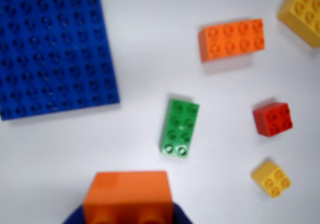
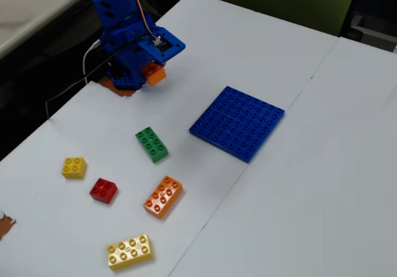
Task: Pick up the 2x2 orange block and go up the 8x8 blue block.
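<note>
My gripper [image 1: 129, 217] is shut on the 2x2 orange block [image 1: 127, 193], which fills the bottom of the wrist view between the blue jaws. The fixed view shows the gripper [image 2: 151, 74] raised above the table near its far left edge, with the orange block [image 2: 154, 72] hanging in it. The 8x8 blue block [image 1: 50, 48] lies flat on the white table at the upper left of the wrist view. In the fixed view this blue plate [image 2: 237, 123] is to the right of the gripper, well apart from it.
Loose bricks lie on the table: a green one [image 2: 152, 144], a long orange one [image 2: 163, 196], a red one [image 2: 103, 190], a small yellow one [image 2: 74, 167] and a long yellow one [image 2: 129, 251]. The table's left edge [image 2: 37, 134] is close to the arm.
</note>
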`<state>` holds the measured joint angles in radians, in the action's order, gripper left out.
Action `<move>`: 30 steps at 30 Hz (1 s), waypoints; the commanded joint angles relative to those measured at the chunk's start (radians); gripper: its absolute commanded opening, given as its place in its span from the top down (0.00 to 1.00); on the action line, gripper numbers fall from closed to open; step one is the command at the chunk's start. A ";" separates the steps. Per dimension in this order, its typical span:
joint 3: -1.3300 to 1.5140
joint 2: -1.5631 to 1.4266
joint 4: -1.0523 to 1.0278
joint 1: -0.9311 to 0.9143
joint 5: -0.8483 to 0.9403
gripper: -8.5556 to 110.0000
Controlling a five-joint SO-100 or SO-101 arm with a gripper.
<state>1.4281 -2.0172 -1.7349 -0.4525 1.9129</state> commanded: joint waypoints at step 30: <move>-0.505 0.738 0.190 0.477 -0.311 0.93</move>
<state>0.9741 -1.2701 -1.5539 0.0077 1.6091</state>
